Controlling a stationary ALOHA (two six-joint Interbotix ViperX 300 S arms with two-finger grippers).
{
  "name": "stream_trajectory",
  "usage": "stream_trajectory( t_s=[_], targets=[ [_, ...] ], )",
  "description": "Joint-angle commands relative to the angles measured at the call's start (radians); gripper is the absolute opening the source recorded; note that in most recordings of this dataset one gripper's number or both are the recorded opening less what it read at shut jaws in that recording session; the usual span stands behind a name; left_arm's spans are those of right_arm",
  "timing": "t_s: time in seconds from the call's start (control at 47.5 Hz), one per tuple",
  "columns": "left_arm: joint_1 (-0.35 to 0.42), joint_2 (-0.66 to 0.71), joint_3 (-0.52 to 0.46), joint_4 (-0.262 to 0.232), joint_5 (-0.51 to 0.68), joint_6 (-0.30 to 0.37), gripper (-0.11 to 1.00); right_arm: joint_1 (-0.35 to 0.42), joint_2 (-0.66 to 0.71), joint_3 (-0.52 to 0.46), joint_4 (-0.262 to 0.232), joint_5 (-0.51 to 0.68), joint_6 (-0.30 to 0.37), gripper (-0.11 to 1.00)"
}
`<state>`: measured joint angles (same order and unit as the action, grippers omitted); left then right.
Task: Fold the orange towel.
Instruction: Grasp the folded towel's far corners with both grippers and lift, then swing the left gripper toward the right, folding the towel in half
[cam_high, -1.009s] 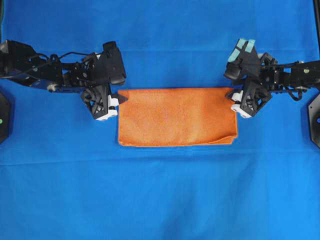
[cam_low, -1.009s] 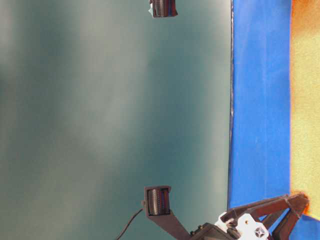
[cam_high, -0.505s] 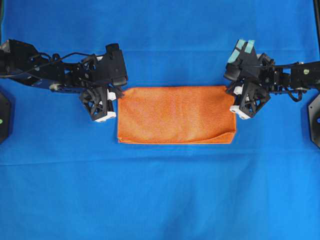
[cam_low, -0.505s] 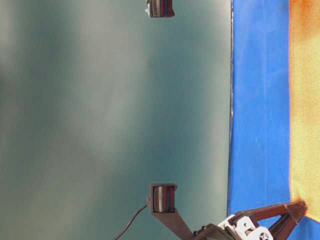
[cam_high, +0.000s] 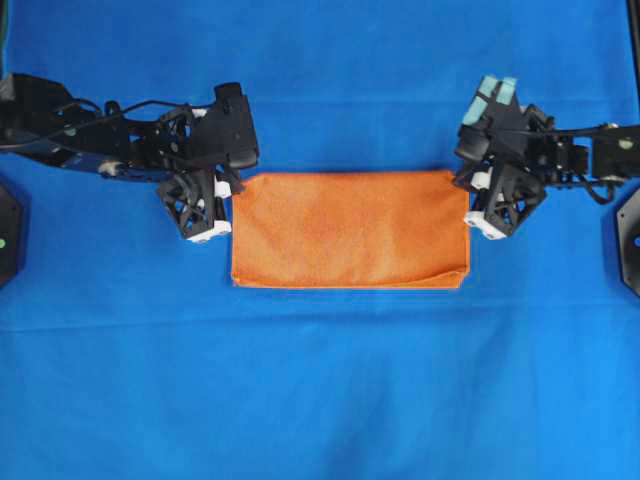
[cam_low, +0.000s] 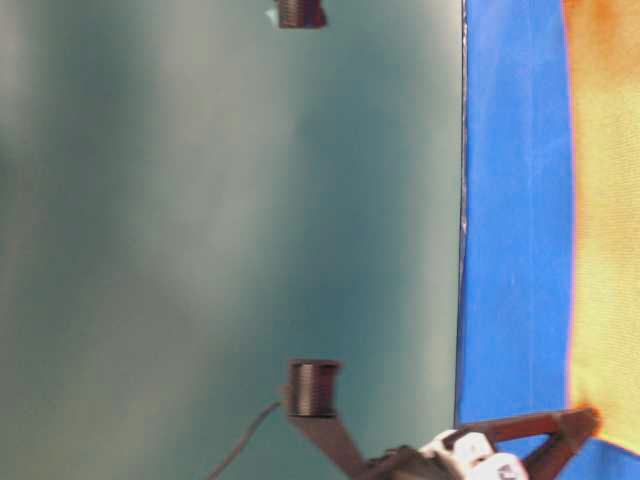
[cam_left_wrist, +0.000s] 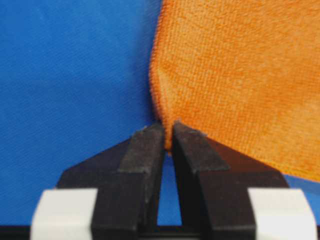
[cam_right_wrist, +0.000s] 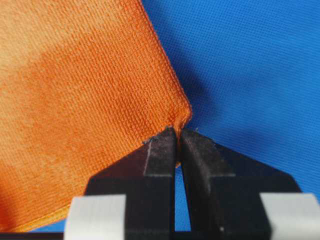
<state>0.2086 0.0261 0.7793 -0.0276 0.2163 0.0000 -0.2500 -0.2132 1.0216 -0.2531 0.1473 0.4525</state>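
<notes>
The orange towel (cam_high: 348, 230) lies folded in half as a wide rectangle on the blue cloth, its lower right corner slightly uneven. My left gripper (cam_high: 232, 186) is shut on the towel's far left corner (cam_left_wrist: 167, 131), a pinch of orange fabric between its tips. My right gripper (cam_high: 466, 184) is shut on the far right corner (cam_right_wrist: 179, 129) in the same way. In the table-level view the orange towel (cam_low: 605, 220) fills the right edge, and one gripper (cam_low: 580, 420) pinches its corner at the bottom.
A large blue cloth (cam_high: 320, 380) covers the whole table under the towel. Black arm bases (cam_high: 8, 230) sit at the left and right edges (cam_high: 630, 235). In the table-level view a grey-green wall (cam_low: 220, 230) lies behind the table edge.
Both grippers have closed from open onto the towel's far corners. The towel's far edge has shifted slightly up and left, and the corners are lifted a little.
</notes>
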Motion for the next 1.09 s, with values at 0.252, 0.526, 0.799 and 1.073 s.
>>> stream_trajectory(
  t_s=[0.252,0.526,0.799,1.073],
  targets=[
    [-0.034,-0.253,-0.044,0.002,0.104,0.003,0.04,0.066,-0.276,-0.074,-0.002,0.242,-0.005,0.03],
    [-0.071,-0.354,-0.032,0.003,0.103,0.003,0.04,0.104,-0.382,-0.081,-0.002,0.308,0.002,0.03],
    [-0.097,-0.353,-0.028,0.003,0.061,0.002,0.04,0.101,-0.347,-0.092,-0.025,0.282,0.003,0.03],
    [-0.193,-0.302,-0.052,0.005,-0.107,0.032,0.04,-0.037,-0.245,-0.144,-0.112,0.222,0.003,0.03]
  ],
)
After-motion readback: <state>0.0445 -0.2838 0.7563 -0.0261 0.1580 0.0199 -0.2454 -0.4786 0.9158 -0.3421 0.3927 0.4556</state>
